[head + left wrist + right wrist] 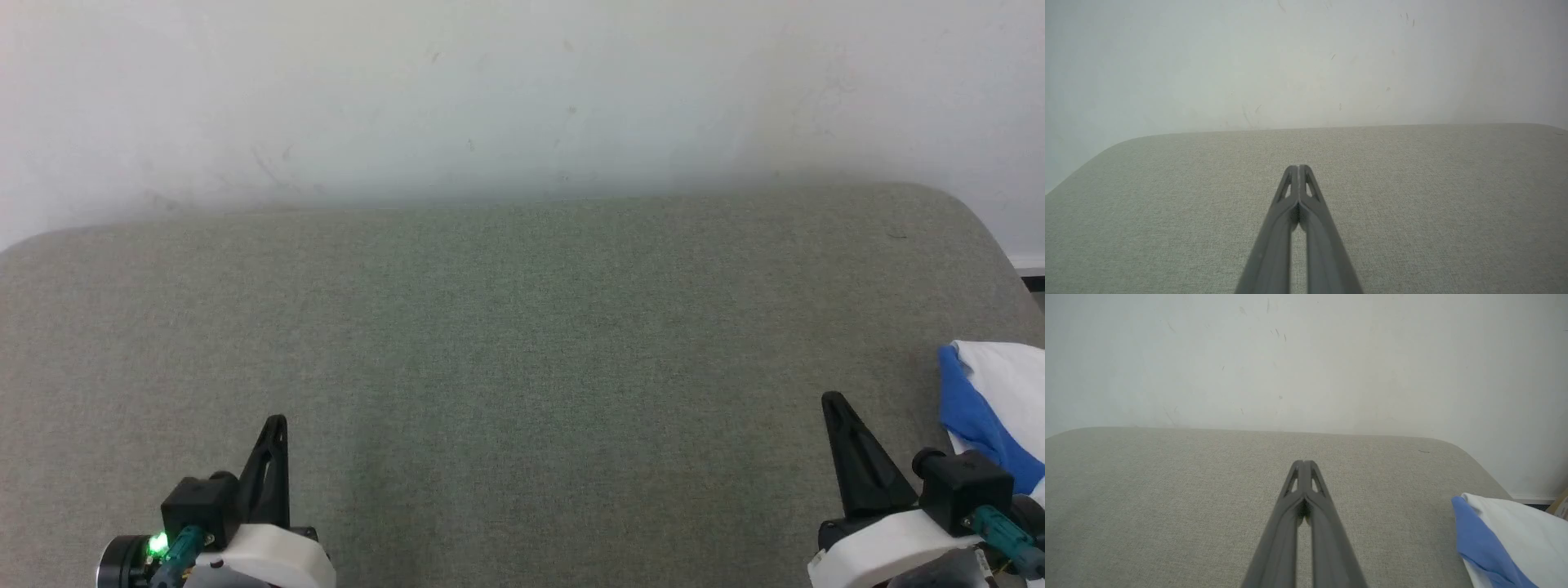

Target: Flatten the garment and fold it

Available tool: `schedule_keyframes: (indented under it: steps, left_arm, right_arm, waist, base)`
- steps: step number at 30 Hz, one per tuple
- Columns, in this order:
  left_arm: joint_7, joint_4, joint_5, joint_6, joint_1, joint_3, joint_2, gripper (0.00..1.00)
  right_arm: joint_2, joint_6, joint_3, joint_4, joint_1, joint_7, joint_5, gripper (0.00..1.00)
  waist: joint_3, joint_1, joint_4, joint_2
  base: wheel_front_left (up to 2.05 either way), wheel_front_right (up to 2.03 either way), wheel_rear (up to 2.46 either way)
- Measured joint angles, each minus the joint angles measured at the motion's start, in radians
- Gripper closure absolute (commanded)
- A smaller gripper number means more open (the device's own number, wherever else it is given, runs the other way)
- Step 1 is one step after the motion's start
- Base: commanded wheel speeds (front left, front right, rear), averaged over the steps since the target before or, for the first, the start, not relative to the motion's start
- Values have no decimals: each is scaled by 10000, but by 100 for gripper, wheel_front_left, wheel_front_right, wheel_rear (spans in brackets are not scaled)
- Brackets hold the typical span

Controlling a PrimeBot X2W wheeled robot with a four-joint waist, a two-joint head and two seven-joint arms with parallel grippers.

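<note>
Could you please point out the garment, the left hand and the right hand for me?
garment (1515, 531): right wrist view, white cloth beside the blue fold.
left hand (1299, 167): left wrist view, tips of its shut fingers.
right hand (1303, 462): right wrist view, tips of its shut fingers.

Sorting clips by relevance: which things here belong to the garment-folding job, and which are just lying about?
Job:
- garment, white and blue, far right
- left gripper, shut, empty
- right gripper, shut, empty

Just there:
- grey padded surface under everything
- white wall behind
</note>
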Motion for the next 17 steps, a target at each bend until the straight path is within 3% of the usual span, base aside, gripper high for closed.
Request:
schedule_keyframes:
  steps: [17]
  left_arm:
    - [332,-247,174,0,-28,-6,-174,100]
  right_arm:
    - [2,0,21,107,-197,104,-163,100]
  waist:
    - [6,0,31,0]
  base:
    - [0,0,0]
